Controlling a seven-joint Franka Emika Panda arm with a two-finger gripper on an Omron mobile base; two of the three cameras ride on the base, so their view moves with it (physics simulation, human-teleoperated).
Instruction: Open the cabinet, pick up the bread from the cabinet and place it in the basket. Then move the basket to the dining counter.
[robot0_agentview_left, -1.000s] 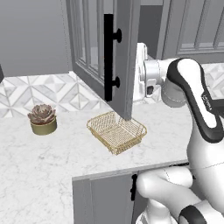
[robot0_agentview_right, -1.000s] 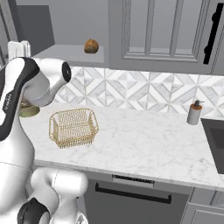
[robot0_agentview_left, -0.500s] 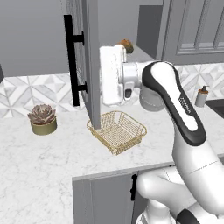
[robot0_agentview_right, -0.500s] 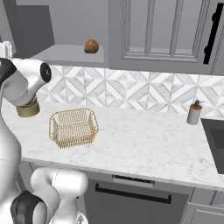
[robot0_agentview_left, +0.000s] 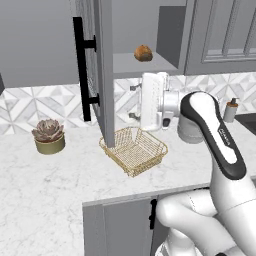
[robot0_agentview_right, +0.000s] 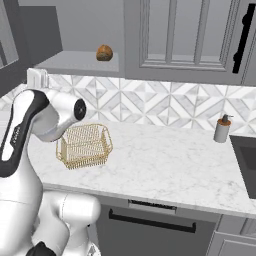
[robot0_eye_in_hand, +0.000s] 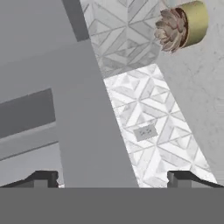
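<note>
Bread (robot0_agentview_left: 143, 53), a small golden-brown roll, sits on the shelf of the wall cabinet (robot0_agentview_left: 150, 30), whose glass-paned door (robot0_agentview_left: 102, 70) stands swung wide with its black bar handle (robot0_agentview_left: 80, 67) facing outward. Below on the marble worktop (robot0_agentview_left: 50, 180) rests the gold wire basket (robot0_agentview_left: 134, 149), nothing in it. The gripper (robot0_eye_in_hand: 111, 177) sits just behind the door's inner face, jaws spread wide and holding nothing. A potted succulent (robot0_agentview_left: 48, 135) stands well to the left, a soap dispenser (robot0_agentview_right: 221, 129) far right.

Gold wire-mesh basket (robot0_agentview_left: 134, 150) gleams on veined marble worktop (robot0_agentview_left: 45, 185); grey cabinet door (robot0_agentview_left: 102, 60) looks matt.
</note>
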